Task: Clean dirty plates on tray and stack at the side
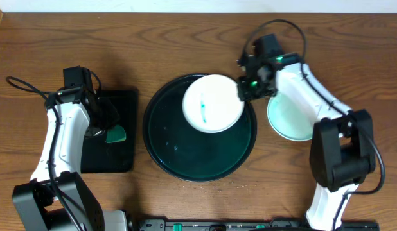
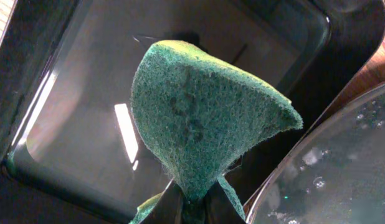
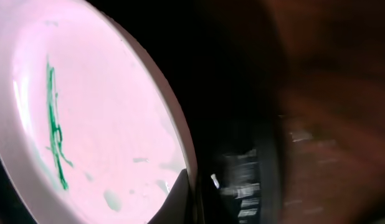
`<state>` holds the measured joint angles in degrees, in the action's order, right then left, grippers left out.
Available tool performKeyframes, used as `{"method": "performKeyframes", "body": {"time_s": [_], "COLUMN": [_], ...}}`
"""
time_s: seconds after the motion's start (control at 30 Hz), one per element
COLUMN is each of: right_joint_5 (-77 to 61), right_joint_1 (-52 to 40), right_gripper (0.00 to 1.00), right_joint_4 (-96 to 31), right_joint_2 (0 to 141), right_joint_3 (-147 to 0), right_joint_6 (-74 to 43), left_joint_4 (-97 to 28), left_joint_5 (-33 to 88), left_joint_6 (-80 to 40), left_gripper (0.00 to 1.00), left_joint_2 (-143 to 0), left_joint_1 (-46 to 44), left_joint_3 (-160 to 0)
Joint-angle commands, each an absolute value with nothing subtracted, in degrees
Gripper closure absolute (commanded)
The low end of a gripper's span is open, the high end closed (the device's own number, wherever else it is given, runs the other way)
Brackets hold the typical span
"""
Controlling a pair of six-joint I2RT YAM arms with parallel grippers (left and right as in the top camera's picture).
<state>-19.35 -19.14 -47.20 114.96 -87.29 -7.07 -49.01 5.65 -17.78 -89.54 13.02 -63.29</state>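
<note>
A white plate with a green smear sits tilted over the upper right part of the round black tray. My right gripper is shut on its right rim; the right wrist view shows the plate pinched at the edge by the fingers. A pale mint-green plate lies on the table right of the tray. My left gripper is shut on a green scouring sponge, held over the rectangular black tray. A third plate is not visible.
The rectangular black tray lies left of the round tray, whose wet rim shows at the right of the left wrist view. Cables run near both arms. Bare wooden table surrounds the trays.
</note>
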Motion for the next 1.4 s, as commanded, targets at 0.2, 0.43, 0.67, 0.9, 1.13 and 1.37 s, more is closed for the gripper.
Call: {"method": "performKeyframes", "body": {"time_s": [0.2, 0.43, 0.67, 0.9, 1.13, 1.37], "right_joint_5": [-18.9, -18.9, -20.2, -20.2, -20.2, -20.2], "right_joint_1": [-27.2, -28.6, -28.1, -28.2, -28.2, -28.2], "right_gripper": [0.99, 0.99, 0.99, 0.99, 0.99, 0.99], "right_joint_4": [-48.4, -48.5, -48.5, -48.4, -48.4, -48.3], "right_joint_2": [116.7, 121.2, 123.2, 123.2, 123.2, 123.2], "right_joint_3": [-86.1, -86.1, -86.1, -86.1, -86.1, -86.1], "right_joint_6": [-19.7, -21.0, -21.9, -21.8, -21.6, -21.6], "left_joint_4": [-48.4, -47.3, -47.4, -42.5, -37.5, -35.4], "left_joint_5": [4.7, 4.7, 5.7, 7.2, 10.7, 14.4], "left_joint_6": [-15.1, -15.2, -15.4, -15.3, -15.1, -15.7], "left_gripper": [0.93, 0.93, 0.93, 0.93, 0.93, 0.93], "left_joint_2": [-89.4, -88.3, -84.8, -86.4, -94.4, -103.9], "left_joint_1": [8.7, 4.6, -1.9, -12.1, -17.9, -18.7], "left_joint_3": [-63.9, -64.2, -64.8, -64.7, -64.7, -64.7]}}
